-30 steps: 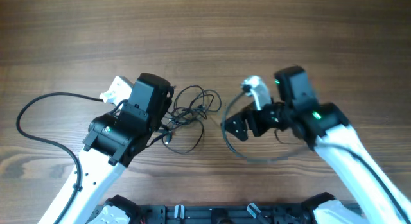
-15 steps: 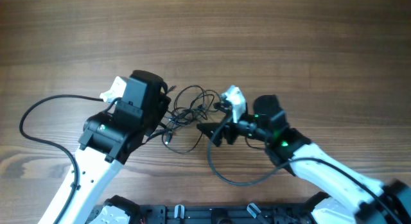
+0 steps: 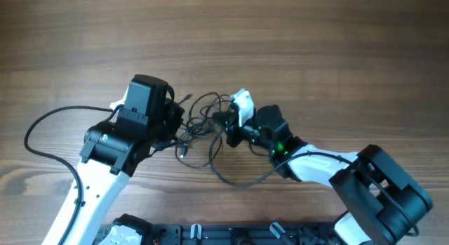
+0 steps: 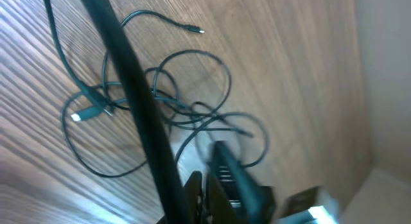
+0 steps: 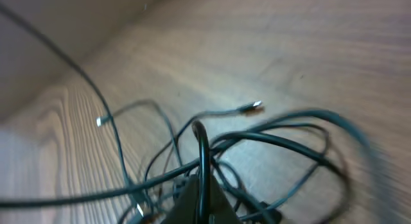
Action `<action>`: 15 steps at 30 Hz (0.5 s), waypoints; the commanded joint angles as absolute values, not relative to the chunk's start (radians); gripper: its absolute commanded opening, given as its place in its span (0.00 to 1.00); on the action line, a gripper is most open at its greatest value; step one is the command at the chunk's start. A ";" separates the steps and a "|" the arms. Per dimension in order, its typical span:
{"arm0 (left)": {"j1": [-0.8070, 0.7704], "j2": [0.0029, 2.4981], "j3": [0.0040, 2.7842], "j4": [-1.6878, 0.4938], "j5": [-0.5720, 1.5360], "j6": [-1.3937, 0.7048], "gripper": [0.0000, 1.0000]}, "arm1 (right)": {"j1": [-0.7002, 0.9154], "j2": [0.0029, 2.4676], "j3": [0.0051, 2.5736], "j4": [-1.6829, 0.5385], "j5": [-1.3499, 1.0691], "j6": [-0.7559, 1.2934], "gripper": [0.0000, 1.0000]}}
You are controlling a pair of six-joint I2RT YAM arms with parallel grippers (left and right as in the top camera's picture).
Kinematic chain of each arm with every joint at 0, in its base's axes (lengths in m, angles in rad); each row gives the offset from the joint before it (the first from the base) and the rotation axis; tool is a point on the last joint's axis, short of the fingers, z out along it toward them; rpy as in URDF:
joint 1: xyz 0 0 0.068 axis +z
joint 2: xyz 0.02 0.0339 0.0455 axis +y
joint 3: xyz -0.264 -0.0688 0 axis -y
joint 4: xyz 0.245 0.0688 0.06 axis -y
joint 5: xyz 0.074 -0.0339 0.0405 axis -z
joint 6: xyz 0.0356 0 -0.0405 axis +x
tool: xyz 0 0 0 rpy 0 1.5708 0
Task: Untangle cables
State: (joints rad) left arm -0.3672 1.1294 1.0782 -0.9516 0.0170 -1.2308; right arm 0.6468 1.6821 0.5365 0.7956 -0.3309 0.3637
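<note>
Black cables (image 3: 207, 117) mid-table | left fingers (image 3: 175, 126) clenched at tangle's edge | right fingers (image 3: 223, 121) pinching one | wood table (image 3: 316, 48) open beyond

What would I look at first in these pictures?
First, the messy knot of thin black cables in the middle of the wooden table. Two robot arms lean in on it. The left tool is at its left edge, and the right tool is pinched shut on a strand at its right edge.
</note>
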 commanded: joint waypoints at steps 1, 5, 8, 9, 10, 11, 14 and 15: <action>-0.361 1.122 1.081 -1.009 0.038 -0.987 0.04 | 0.540 1.574 0.556 0.766 -0.302 0.499 0.04; -0.361 1.030 1.081 -0.981 0.159 -0.764 0.04 | 0.361 1.560 0.556 0.549 -0.150 0.645 0.04; -0.357 0.879 1.081 -0.975 0.186 -0.687 0.04 | 0.192 1.560 0.555 0.404 -0.133 0.680 0.04; -0.347 0.833 1.082 -0.973 0.174 -0.688 0.04 | 0.151 1.560 0.555 0.374 -0.133 0.679 0.04; -0.326 0.774 1.083 -0.970 0.148 -0.688 0.04 | 0.102 1.560 0.555 0.339 -0.134 0.680 0.04; -0.295 0.719 1.087 -0.969 0.103 -0.688 0.04 | 0.054 1.560 0.555 0.304 -0.134 0.679 0.04; -0.174 0.580 1.095 -0.962 -0.094 -0.696 0.04 | -0.070 1.560 0.555 0.222 -0.135 0.654 0.04; -0.125 0.549 1.095 -0.952 -0.153 -0.697 0.04 | -0.118 1.560 0.555 0.203 -0.143 0.598 0.04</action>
